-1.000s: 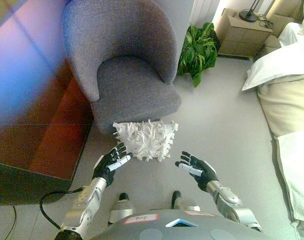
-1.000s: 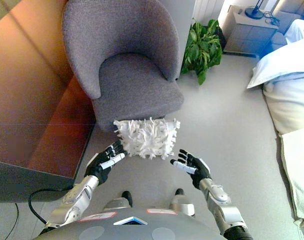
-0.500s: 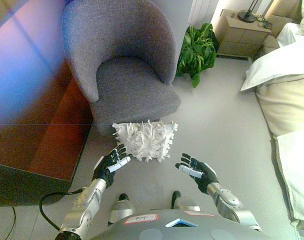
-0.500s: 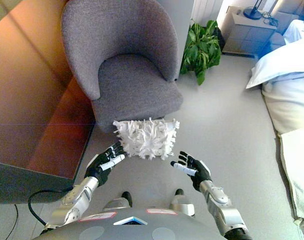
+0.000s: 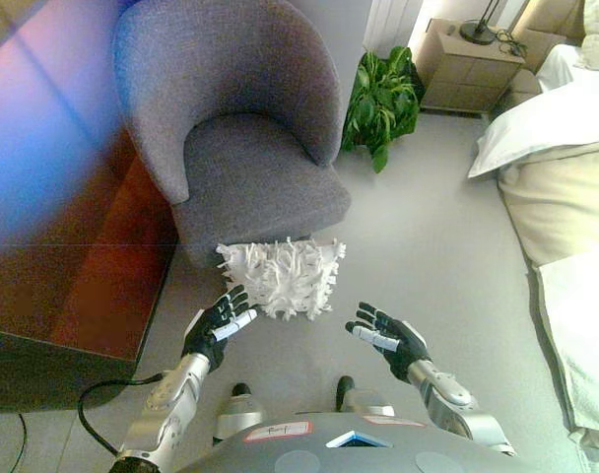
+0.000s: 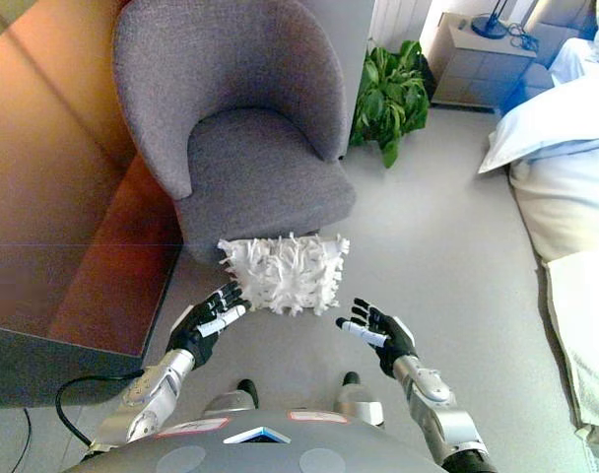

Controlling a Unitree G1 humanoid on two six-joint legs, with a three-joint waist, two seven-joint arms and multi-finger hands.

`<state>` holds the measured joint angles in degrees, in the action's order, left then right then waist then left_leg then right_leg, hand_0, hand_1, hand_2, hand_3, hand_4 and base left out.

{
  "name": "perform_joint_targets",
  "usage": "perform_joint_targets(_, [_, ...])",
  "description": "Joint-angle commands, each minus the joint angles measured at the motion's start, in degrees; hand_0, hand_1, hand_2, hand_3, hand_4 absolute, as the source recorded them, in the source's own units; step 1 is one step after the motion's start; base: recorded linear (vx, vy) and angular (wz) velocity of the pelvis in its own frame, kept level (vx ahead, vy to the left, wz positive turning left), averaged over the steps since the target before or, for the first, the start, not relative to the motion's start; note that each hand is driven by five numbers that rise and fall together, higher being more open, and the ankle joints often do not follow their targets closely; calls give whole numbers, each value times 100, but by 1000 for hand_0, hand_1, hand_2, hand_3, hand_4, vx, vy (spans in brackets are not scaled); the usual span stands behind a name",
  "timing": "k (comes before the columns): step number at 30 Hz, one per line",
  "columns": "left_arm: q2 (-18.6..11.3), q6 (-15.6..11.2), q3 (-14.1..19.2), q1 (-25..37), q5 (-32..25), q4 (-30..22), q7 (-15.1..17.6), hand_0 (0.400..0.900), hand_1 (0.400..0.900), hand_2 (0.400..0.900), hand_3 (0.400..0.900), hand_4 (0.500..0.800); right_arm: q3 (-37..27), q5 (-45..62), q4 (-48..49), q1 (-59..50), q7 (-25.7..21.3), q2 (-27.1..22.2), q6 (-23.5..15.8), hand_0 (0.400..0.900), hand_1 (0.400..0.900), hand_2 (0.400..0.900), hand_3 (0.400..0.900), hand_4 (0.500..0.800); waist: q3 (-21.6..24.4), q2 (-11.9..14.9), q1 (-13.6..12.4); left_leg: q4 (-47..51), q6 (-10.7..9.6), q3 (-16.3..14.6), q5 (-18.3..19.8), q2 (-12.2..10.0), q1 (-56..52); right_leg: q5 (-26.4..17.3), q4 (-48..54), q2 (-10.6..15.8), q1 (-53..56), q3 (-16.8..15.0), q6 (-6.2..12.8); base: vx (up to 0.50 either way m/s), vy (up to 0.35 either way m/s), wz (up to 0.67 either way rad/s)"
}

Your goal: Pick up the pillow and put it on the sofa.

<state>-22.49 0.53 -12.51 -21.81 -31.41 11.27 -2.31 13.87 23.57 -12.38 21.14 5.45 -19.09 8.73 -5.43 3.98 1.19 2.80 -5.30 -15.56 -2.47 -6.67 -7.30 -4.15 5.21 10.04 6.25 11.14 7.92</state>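
Grey floor [image 5: 428, 256] beneath shaggy white pillow [image 5: 282, 277], armchair [image 5: 240, 128] behind.

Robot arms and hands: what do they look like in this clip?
Both arms are silver-grey metal with jointed segments. The left hand and right hand are dark, glove-like, with fingers and a thumb; some fingers carry white tips or covers. No other markings can be made out on them.

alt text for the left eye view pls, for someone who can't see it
A shaggy white pillow lies on the grey floor against the front of a grey armchair, with the robot's left hand and right hand open on either side of it, neither touching. A potted plant, a nightstand and a bed lie beyond, to the right.
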Motion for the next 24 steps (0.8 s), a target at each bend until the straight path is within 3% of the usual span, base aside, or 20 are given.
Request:
perform_joint_targets(1, [-8,-505,170,264,-32,-517,-117,900,900,900,900,800,-86,16,421,-303,67,-301,-311,900,900,900,900,800,-247,40,-25,-2031,102,374,235,-165,635,173,-98,-393,9,132,-361,-27,-112,-19])
perform_joint_targets(2, [-21,-539,151,290,-79,-483,-108,900,900,900,900,800,-101,56,401,-314,64,-366,-341,900,900,900,900,800,-353,60,-30,-2586,55,462,103,-290,871,164,-137,-401,13,139,-434,-2,-95,-20])
perform_joint_targets(4, [0,-569,137,321,-166,-442,-124,900,900,900,900,800,-124,150,335,-346,72,-463,-377,900,900,900,900,800,-454,116,-42,-3386,71,639,-15,-322,1254,154,-234,-379,-17,154,-539,48,-65,-21])
perform_joint_targets(6, [2,-557,167,278,-253,-472,-153,900,900,900,900,800,-144,141,289,-328,119,-493,-410,900,900,900,900,800,-512,104,-64,-3408,123,668,-31,-300,1371,193,-288,-401,22,90,-555,134,49,-19])
perform_joint_targets(10, [51,-538,237,137,-412,-508,-161,900,900,900,900,800,-120,24,337,-257,196,-473,-379,900,900,900,900,800,-576,-93,-112,-1964,97,511,-351,-323,1240,492,-381,-586,192,-119,-483,243,148,-18])
perform_joint_targets(13, [75,-685,206,86,-453,-475,-237,900,900,900,900,800,-149,-72,400,-86,264,-490,-417,900,900,900,900,800,-608,-350,-225,-489,-133,471,-1113,-359,1360,757,-352,-831,544,-329,-463,378,200,-32])
perform_joint_targets(16, [111,-822,131,21,-371,-441,-303,900,900,900,900,800,-157,-68,379,6,303,-543,-538,900,900,900,900,800,-684,-412,-369,-337,-242,543,-1511,-364,1748,1001,-375,-926,890,-517,-544,367,149,-43])
perform_joint_targets(18, [113,-890,115,57,-359,-434,-276,900,900,900,900,800,-109,-51,332,-73,334,-573,-609,900,900,900,900,800,-733,-388,-392,-474,-178,475,-1324,-373,1837,1076,-449,-864,889,-481,-558,261,142,-36])
perform_joint_targets(19, [121,-880,115,112,-349,-411,-194,900,900,900,900,800,-89,-84,295,-126,367,-562,-617,900,900,900,900,800,-749,-358,-357,-528,-111,231,-1137,-417,1802,1091,-506,-793,873,-370,-549,336,166,-22])
perform_joint_targets(22, [50,-818,222,241,-506,-407,-86,900,900,900,900,800,-130,44,354,-120,364,-538,-467,900,900,900,900,800,-732,-220,-328,-617,9,45,-655,-305,1680,1303,-758,-547,1041,-133,-389,360,178,-19])
perform_joint_targets(24, [-93,-889,201,285,-407,-479,-133,900,900,900,900,800,-68,-50,424,-113,516,-480,-491,900,900,900,900,800,-671,-153,-316,-410,278,-163,-329,-145,1426,1450,-1192,-384,1023,-2,-211,288,182,-2])
